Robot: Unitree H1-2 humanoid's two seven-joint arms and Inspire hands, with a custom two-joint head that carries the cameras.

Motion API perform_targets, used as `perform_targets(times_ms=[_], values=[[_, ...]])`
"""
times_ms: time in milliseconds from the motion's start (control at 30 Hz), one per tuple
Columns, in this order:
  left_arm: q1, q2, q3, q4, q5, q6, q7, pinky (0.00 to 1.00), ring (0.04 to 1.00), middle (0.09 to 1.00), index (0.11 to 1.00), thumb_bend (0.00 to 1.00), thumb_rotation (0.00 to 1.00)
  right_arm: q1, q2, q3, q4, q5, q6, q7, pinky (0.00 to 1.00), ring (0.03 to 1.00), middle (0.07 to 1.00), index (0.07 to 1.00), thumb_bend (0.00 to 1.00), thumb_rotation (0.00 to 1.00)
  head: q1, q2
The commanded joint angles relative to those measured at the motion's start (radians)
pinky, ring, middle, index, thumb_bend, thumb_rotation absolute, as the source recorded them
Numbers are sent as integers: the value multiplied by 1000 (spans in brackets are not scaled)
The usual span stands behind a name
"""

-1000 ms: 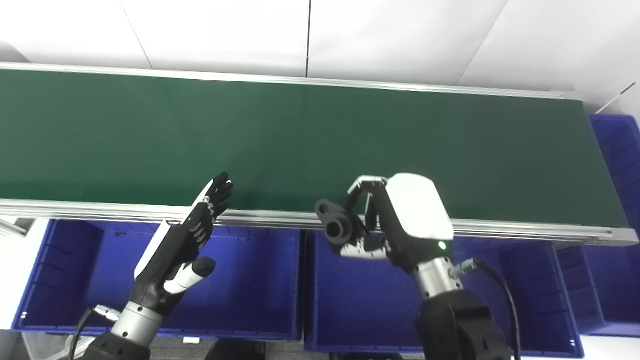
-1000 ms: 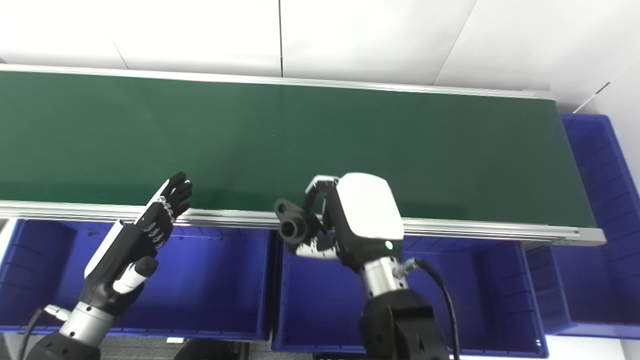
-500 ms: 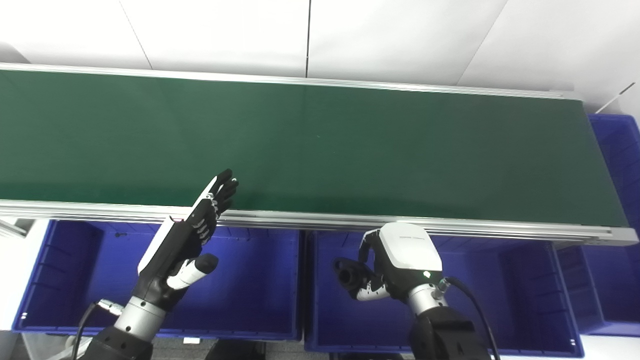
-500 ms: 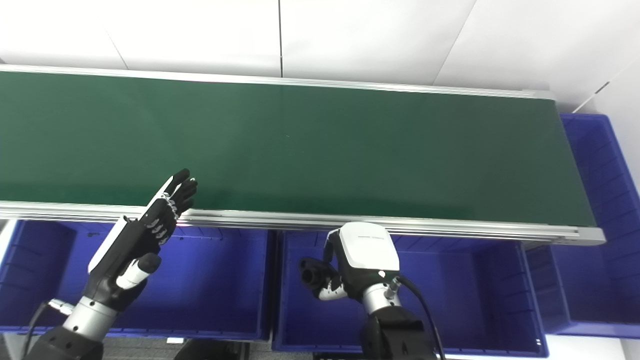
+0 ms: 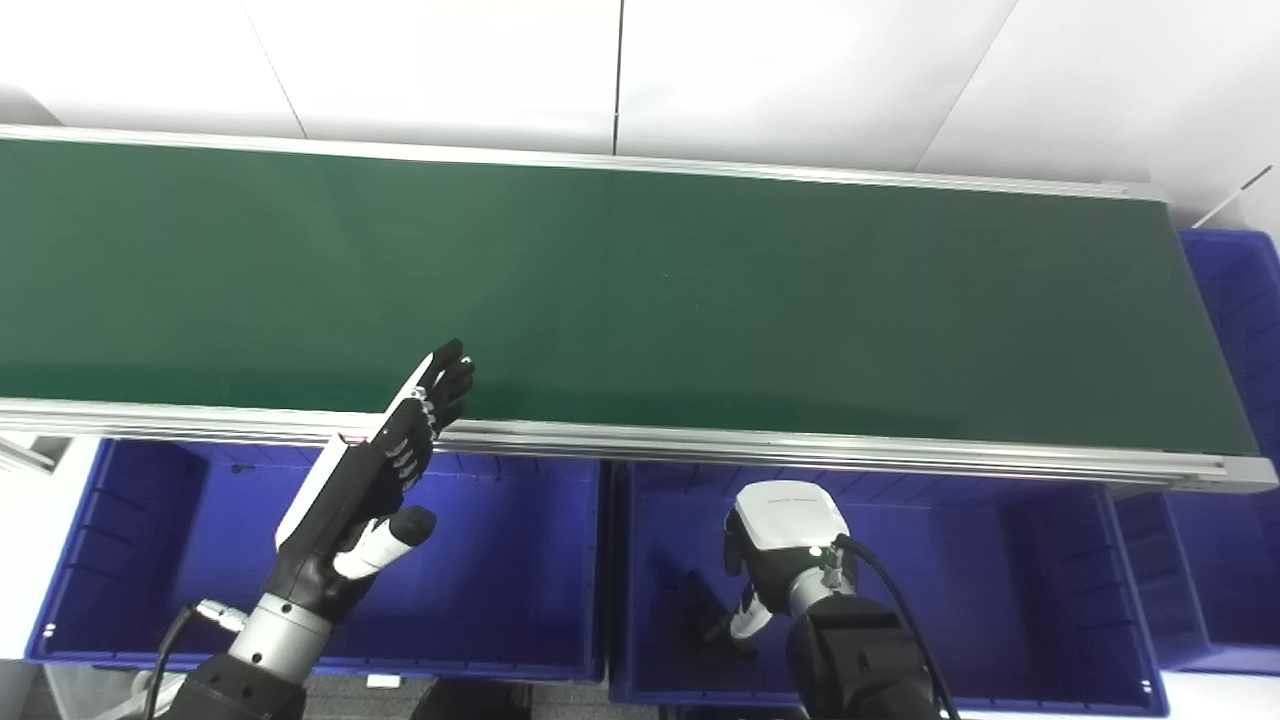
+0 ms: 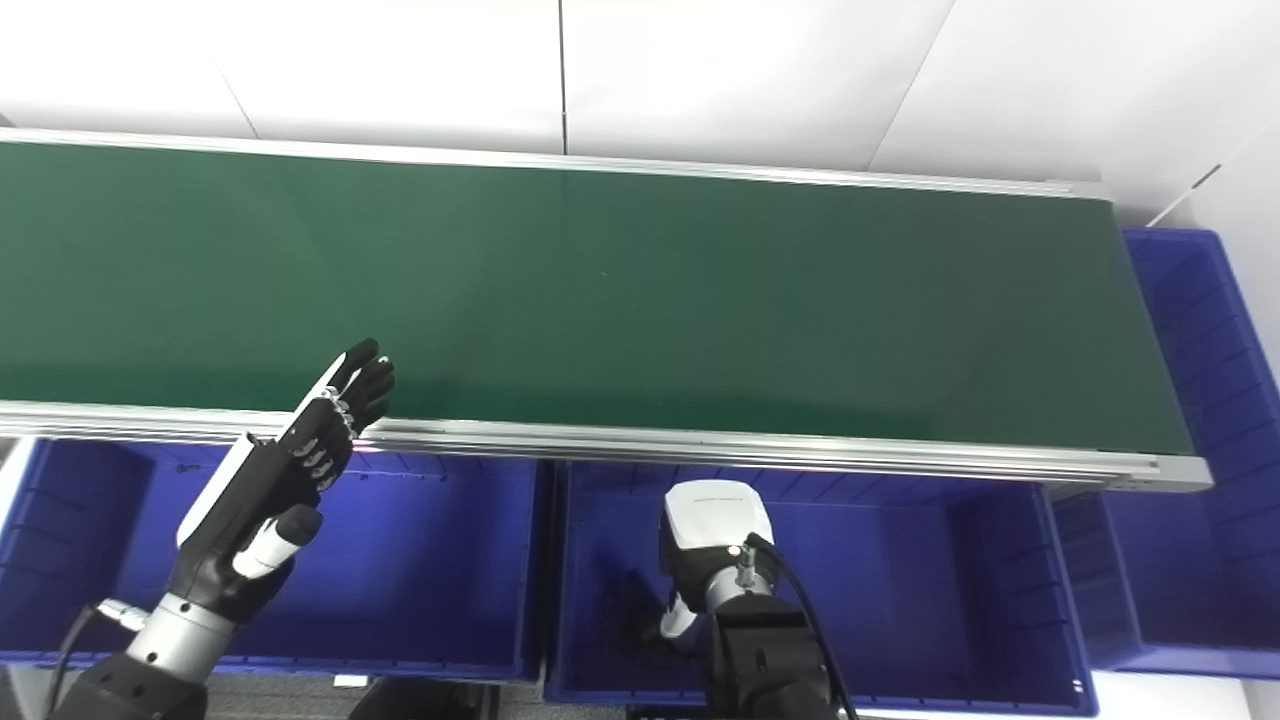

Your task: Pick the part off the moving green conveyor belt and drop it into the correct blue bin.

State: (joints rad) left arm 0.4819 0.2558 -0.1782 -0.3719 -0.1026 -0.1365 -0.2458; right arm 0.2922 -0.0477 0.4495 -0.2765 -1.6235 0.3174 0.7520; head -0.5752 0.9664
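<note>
The green conveyor belt (image 5: 640, 290) carries no part. My right hand (image 5: 785, 545) is down inside the middle blue bin (image 5: 1010, 580), its white back up. The black part (image 5: 705, 610), a dark tube with a flange, sits low in that bin at the hand's left, against the white thumb (image 5: 742, 620). The hand looks shut on it; the other fingers are hidden under the hand. The part also shows in the right eye view (image 6: 635, 610). My left hand (image 5: 370, 480) is open and empty, fingers straight, tips over the belt's near rail (image 5: 600, 438).
A second blue bin (image 5: 150, 600) stands under my left hand. A third blue bin (image 5: 1235, 300) stands past the belt's right end. A white wall (image 5: 640, 70) runs behind the belt. A black cable (image 5: 890, 600) loops from my right wrist.
My right hand has come down from the belt's near rail into the middle blue bin with the black part. My left hand has barely moved.
</note>
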Motion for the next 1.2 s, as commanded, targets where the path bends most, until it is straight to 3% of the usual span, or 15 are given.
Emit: perform_targets(times_ms=[0, 33, 67, 200, 400, 533, 633, 667, 767, 867, 933, 1033, 1067, 1167], values=[[0, 1, 7, -20, -10, -29, -8, 983, 987, 976, 1000, 839, 810, -5, 17, -9, -15, -17, 3, 25, 219, 323, 448, 510, 525, 6, 1, -1], [0, 1, 7, -21, -10, -27, -8, 983, 987, 977, 1000, 841, 806, -4, 16, -10, -19, -19, -2, 36, 234, 348, 494, 620, 731, 278, 1, -1], [0, 1, 7, -21, -10, -26, -8, 982, 987, 976, 1000, 842, 805, -1, 13, -11, -24, -19, -8, 44, 244, 367, 529, 673, 816, 397, 4, -2], [2, -1, 7, -18, -11, -27, -6, 976, 984, 972, 1000, 841, 803, 4, 9, -5, -41, -46, -22, 79, 280, 425, 597, 721, 995, 599, 10, -2], [1, -3, 3, -14, -5, -34, -6, 980, 985, 972, 1000, 835, 806, -1, 20, -14, -50, -51, -22, 138, 284, 421, 591, 738, 1000, 614, 24, -8], [5, -13, -2, -12, 6, -36, -2, 973, 984, 971, 1000, 836, 808, 9, 15, -21, -73, -6, -26, 133, 249, 352, 484, 720, 980, 593, 61, -15], [14, -25, -9, -15, 12, -32, 2, 978, 992, 977, 1000, 852, 795, 39, 14, -26, -140, 50, -30, 115, 231, 329, 460, 728, 956, 597, 111, -26], [16, -30, -11, -12, 17, -39, 2, 973, 991, 975, 1000, 851, 794, 48, 14, -28, -160, 67, -30, 112, 245, 355, 491, 739, 929, 601, 131, -31], [25, -46, -20, 1, 38, -52, 5, 962, 989, 969, 1000, 856, 785, 97, 39, -44, -265, 151, -16, 95, 253, 369, 489, 753, 856, 559, 218, -58], [33, -63, -30, 7, 55, -51, 8, 962, 990, 969, 1000, 857, 779, 145, 64, -52, -362, 225, -17, 79, 263, 379, 479, 735, 815, 553, 257, -73], [37, -73, -35, 14, 64, -56, 8, 963, 989, 971, 1000, 854, 774, 178, 78, -47, -410, 259, -29, 46, 266, 379, 482, 720, 800, 552, 284, -88], [43, -85, -47, 34, 85, -71, 10, 952, 982, 970, 1000, 854, 765, 269, 79, -22, -425, 378, -128, -256, 311, 427, 535, 649, 777, 536, 339, -123], [45, -89, -50, 42, 91, -77, 11, 945, 977, 967, 1000, 853, 760, 299, 78, -18, -418, 430, -167, -361, 346, 452, 545, 617, 746, 601, 354, -132], [48, -98, -54, 57, 105, -93, 12, 926, 968, 958, 1000, 839, 755, 353, 82, -21, -395, 558, -227, -522, 350, 441, 524, 599, 720, 724, 369, -141]])
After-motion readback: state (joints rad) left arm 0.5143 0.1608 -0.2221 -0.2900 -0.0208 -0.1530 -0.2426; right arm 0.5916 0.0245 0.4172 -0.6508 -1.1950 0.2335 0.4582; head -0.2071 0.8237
